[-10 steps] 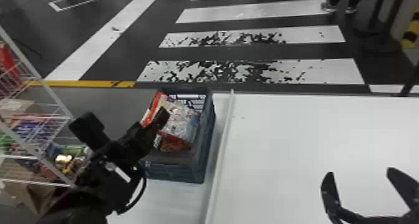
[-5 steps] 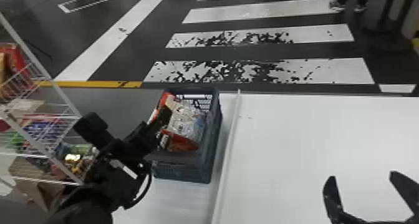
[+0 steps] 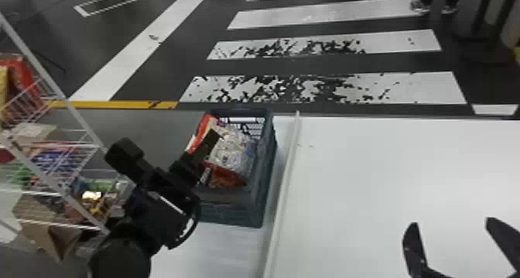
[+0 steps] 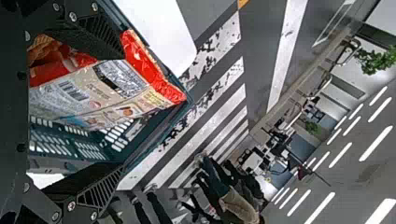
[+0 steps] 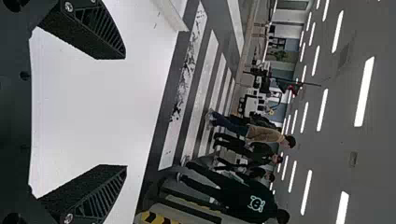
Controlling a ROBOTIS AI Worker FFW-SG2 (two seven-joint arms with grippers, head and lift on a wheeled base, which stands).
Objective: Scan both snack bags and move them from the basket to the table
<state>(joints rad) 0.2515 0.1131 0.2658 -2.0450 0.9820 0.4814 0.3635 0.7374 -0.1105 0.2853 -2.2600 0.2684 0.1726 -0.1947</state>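
Observation:
Inside the blue-grey basket (image 3: 267, 172) lies a silver-white snack bag (image 3: 232, 145) with red edges. A red-orange section (image 3: 226, 178) shows at its near end; I cannot tell whether that is the second bag. My left gripper (image 3: 203, 147) is over the basket's left part, in front of the bag. In the left wrist view my left gripper (image 4: 123, 109) is open; one finger overlaps the printed bag (image 4: 98, 88), which is not gripped. My right gripper (image 3: 452, 227) is over the white table (image 3: 367, 188), open and holding nothing; the right wrist view shows the same gripper (image 5: 125, 112).
A raised white strip (image 3: 284, 180) runs along the table just right of the basket. At the left stands a white wire rack (image 3: 73, 114) with packaged goods, close to my left arm. Beyond the table's far edge is a striped floor (image 3: 329, 87).
The head view has turned slightly left, so basket, rack and table appear a little farther right. My left gripper keeps nearly the same place over the basket; the right one stays over the table.

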